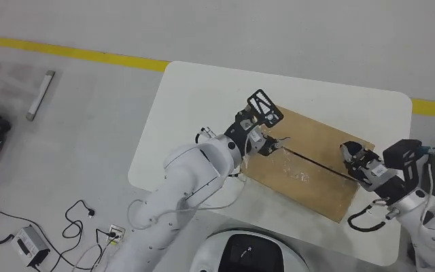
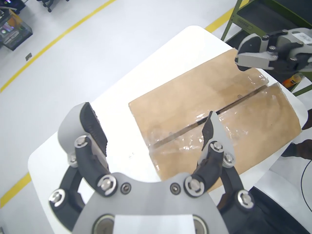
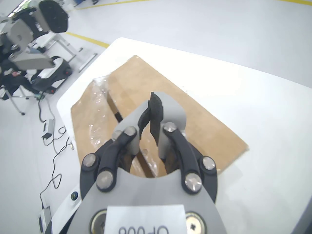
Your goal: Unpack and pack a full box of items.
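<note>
A closed brown cardboard box (image 1: pixel 309 139) lies flat on the white table (image 1: pixel 204 102), its two top flaps meeting at a seam under clear tape (image 2: pixel 185 144). My left gripper (image 1: pixel 270 144) hovers over the box's left end, open, with nothing between its fingers (image 2: pixel 93 125). At the opposite end of the box (image 3: pixel 199 122), my right gripper (image 1: pixel 349 152) is nearly closed just above the seam, its black pads (image 3: pixel 153 113) slightly apart and holding nothing. The right gripper (image 2: pixel 253 55) also appears far off in the left wrist view.
Bare tabletop lies behind and to the left of the box. A grey tube (image 1: pixel 39 95) and a power strip with cables (image 1: pixel 30 245) are on the floor. A green metal rack (image 2: pixel 268 3) stands beyond the table's right end.
</note>
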Controlling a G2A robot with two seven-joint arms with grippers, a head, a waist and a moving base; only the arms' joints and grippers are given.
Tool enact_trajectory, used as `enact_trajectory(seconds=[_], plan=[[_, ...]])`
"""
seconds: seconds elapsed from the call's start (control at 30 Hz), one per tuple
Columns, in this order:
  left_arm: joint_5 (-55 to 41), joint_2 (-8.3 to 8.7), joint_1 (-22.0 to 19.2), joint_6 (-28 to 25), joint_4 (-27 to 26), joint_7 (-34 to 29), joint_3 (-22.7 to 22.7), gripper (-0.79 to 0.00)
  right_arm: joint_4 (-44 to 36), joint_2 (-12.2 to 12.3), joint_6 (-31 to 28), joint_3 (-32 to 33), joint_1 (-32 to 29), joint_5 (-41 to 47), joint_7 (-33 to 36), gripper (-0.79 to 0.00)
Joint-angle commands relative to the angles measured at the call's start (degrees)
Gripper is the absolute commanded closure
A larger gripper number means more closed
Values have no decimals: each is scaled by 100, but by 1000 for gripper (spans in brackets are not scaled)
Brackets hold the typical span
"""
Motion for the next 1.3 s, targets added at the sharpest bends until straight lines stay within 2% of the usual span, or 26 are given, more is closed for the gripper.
enact_trajectory(seconds=[0.0,0.13,0.23,0.37,0.67,0.83,1.03,1.1,1.13,1.17,1.2,1.27], plan=[[-8,42,192,27,-216,-119,-229,-785,4,18,-507,-4,-19,2,17,-493],[-58,106,496,98,-592,-233,-587,-785,-151,68,-1514,-13,-79,-409,99,-566],[-84,126,597,127,-694,-247,-699,-785,-259,99,-2119,-64,-147,-823,127,-542],[-84,126,597,127,-694,-247,-699,-785,-337,118,-2388,-166,-191,-1348,102,-456],[-84,126,597,127,-694,-247,-699,-785,-341,124,-1967,-673,-67,-2609,24,-345],[-84,126,597,127,-694,-247,-699,-785,-248,128,-1741,-1105,94,-3165,58,-320],[-84,126,597,127,-694,-247,-699,-785,-164,131,-1523,-1391,213,-3416,79,-308],[-84,126,597,127,-694,-247,-699,-785,-148,129,-1390,-1442,238,-3476,98,-243],[-84,126,597,127,-694,-247,-699,-785,-151,127,-1317,-1463,251,-3508,110,-163],[-84,126,597,127,-694,-247,-699,-785,-152,125,-1237,-1483,260,-3522,112,-123],[-84,126,597,127,-694,-247,-699,-785,-157,122,-1159,-1497,270,-3517,106,0],[-84,126,597,127,-694,-247,-699,-785,-196,118,-1014,-1492,286,-3508,91,0]])
